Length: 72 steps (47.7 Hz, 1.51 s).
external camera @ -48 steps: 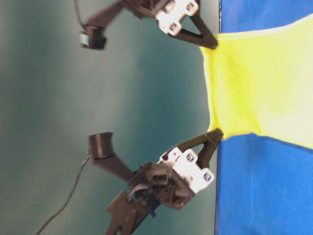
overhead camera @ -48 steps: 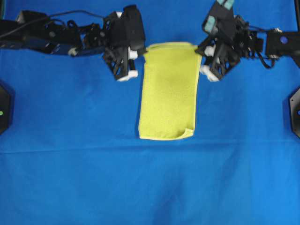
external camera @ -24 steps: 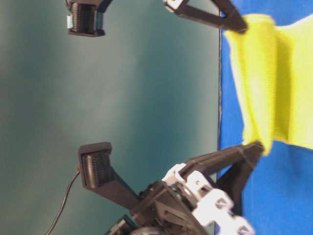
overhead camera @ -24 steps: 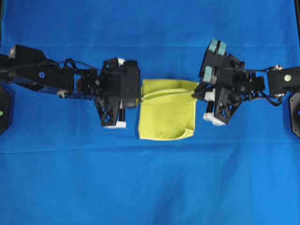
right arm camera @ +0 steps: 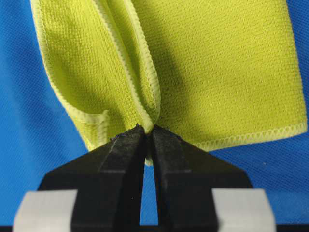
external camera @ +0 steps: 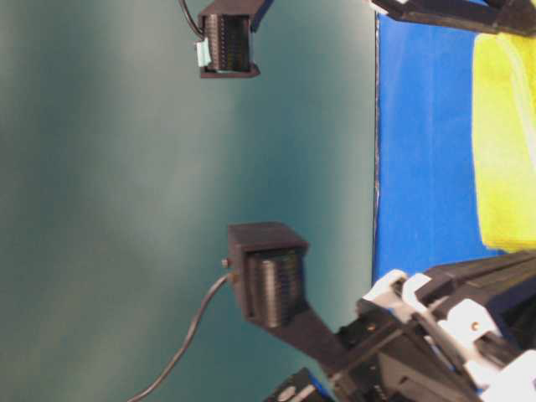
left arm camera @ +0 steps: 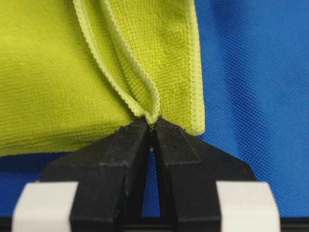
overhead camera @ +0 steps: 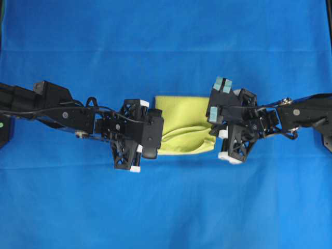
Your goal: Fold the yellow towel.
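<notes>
blue cloth-covered table (overhead camera: 166,207), folded yellow towel (overhead camera: 184,122) on it, mid-table

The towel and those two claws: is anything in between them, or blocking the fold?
Nothing visible does. The left gripper and right gripper are each shut on a pinch of the towel itself, at opposite ends. Around it lies only bare blue cloth.

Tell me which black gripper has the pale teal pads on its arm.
The right gripper, right of the bright yellow-green microfibre towel; the left gripper shows none.
</notes>
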Each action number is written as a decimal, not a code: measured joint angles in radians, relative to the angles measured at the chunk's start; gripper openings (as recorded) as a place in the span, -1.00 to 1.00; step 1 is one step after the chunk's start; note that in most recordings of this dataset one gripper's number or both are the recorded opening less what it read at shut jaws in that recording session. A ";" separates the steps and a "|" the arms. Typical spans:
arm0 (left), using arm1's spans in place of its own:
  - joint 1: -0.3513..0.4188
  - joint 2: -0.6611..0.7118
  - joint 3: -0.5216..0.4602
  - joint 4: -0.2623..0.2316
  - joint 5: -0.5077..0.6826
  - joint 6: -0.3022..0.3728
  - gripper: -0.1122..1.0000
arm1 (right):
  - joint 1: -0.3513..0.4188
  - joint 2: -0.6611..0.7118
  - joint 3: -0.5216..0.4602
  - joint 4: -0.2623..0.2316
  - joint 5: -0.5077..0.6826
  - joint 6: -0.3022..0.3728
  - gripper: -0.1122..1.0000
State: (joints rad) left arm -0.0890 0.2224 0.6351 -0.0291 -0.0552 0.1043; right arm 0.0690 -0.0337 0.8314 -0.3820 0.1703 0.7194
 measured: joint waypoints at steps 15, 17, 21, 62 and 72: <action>-0.015 0.005 -0.008 0.000 -0.023 -0.011 -0.75 | 0.015 0.005 -0.005 0.002 -0.028 0.000 -0.69; -0.015 0.005 -0.014 0.000 -0.023 -0.011 -0.75 | 0.017 0.006 -0.006 0.002 -0.029 0.000 -0.69; -0.017 0.003 -0.023 0.000 -0.023 -0.011 -0.68 | 0.023 0.005 -0.008 0.002 -0.029 0.000 -0.68; -0.046 -0.328 0.087 0.002 0.067 0.005 0.02 | 0.101 -0.268 -0.009 0.002 0.176 0.002 0.07; -0.054 -0.380 0.133 0.000 0.075 0.005 0.03 | 0.103 -0.354 0.051 0.002 0.186 0.000 0.07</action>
State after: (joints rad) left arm -0.1427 -0.1580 0.7685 -0.0291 0.0199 0.1089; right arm 0.1718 -0.3881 0.8820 -0.3804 0.3559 0.7194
